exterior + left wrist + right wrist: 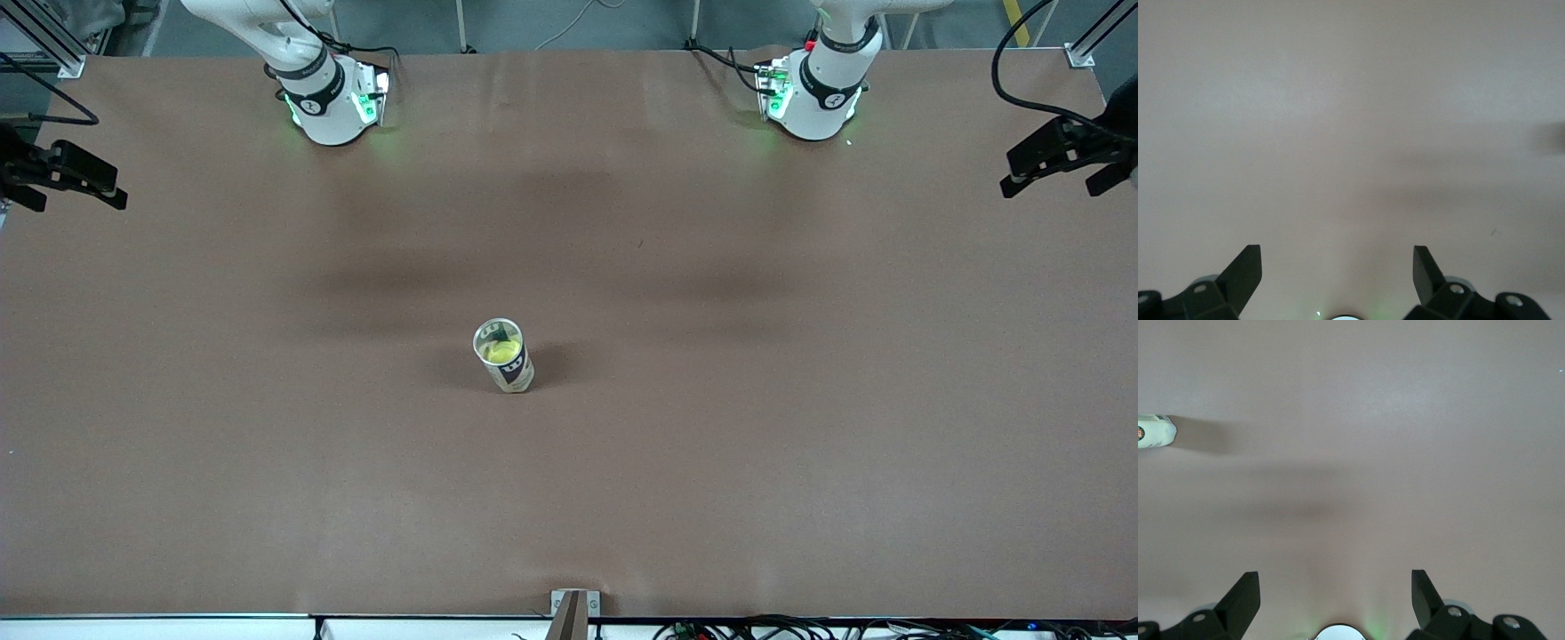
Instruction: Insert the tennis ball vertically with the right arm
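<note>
An open tube-shaped can [508, 369] stands upright near the middle of the brown table [800, 427]. A yellow tennis ball [500, 351] shows inside its mouth. The right wrist view catches the can [1155, 431] at its edge, apart from my right gripper [1335, 573], which is open over bare table with nothing between its fingers. My left gripper [1337, 250] is likewise open and empty over bare table. Both hands show in the front view; the right arm's base [324, 98] and the left arm's base [822, 89] appear there.
Black grippers reach over the table at the right arm's end [67, 169] and at the left arm's end [1058, 151]. A small metal bracket [573, 609] sits at the table edge nearest the front camera, with cables [800, 629] below it.
</note>
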You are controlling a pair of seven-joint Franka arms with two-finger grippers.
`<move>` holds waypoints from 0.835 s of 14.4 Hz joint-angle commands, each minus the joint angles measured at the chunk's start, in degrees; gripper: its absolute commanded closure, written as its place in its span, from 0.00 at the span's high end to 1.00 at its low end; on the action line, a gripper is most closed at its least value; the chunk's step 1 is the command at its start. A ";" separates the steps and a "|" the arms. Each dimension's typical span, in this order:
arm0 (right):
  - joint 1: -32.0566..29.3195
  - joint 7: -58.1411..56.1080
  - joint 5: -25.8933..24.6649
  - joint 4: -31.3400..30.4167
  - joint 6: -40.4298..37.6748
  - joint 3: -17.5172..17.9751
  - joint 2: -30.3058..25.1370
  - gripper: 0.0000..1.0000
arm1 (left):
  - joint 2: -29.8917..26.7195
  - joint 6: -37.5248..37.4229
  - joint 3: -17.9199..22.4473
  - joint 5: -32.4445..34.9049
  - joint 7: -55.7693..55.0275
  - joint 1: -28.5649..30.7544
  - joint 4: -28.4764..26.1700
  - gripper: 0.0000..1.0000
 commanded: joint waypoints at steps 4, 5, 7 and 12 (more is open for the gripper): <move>-1.62 -0.38 -1.00 -2.49 1.23 1.18 -3.38 1.00 | -5.85 2.23 -1.49 0.39 -0.89 0.91 -7.50 1.00; -1.54 -0.38 -1.00 -2.58 1.23 1.18 -3.38 1.00 | -5.68 2.23 -1.49 0.57 -0.63 0.74 -7.33 1.00; -1.36 -0.56 -1.00 -2.49 1.06 1.71 -3.38 1.00 | -4.63 2.15 -1.40 0.66 0.86 0.56 -7.16 1.00; -1.19 -0.82 -1.00 -2.05 -1.14 1.89 -3.82 1.00 | -3.92 2.32 -1.49 2.67 0.96 0.21 -6.80 1.00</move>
